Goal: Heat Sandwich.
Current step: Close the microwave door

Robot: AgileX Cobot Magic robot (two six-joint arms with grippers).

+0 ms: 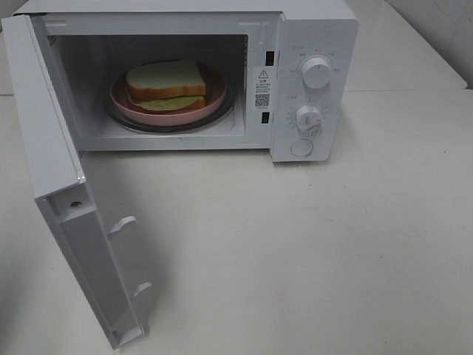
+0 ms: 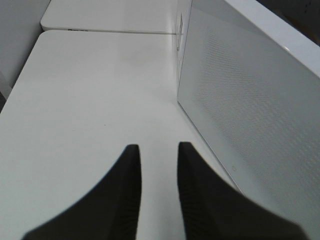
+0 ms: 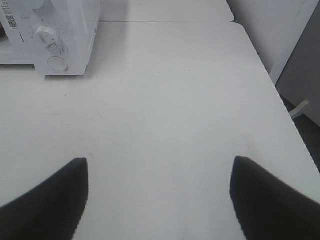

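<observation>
The sandwich (image 1: 165,85), two white slices with brown crust and greenish filling, lies on a pink plate (image 1: 214,100) inside the white microwave (image 1: 310,29). The microwave door (image 1: 44,133) is swung wide open toward the front left. Neither gripper shows in the exterior high view. My left gripper (image 2: 159,147) hovers over the table beside the door's outer face (image 2: 250,100), its dark fingers a narrow gap apart with nothing between them. My right gripper (image 3: 160,162) stands wide open and empty over the table, well in front of and to the right of the microwave (image 3: 50,30).
The control panel carries two knobs (image 1: 316,72) (image 1: 308,117) and a round button (image 1: 301,148). Two latch hooks (image 1: 122,224) stick out from the door's inner edge. The white table (image 1: 310,251) ends at an edge on the right (image 3: 280,95).
</observation>
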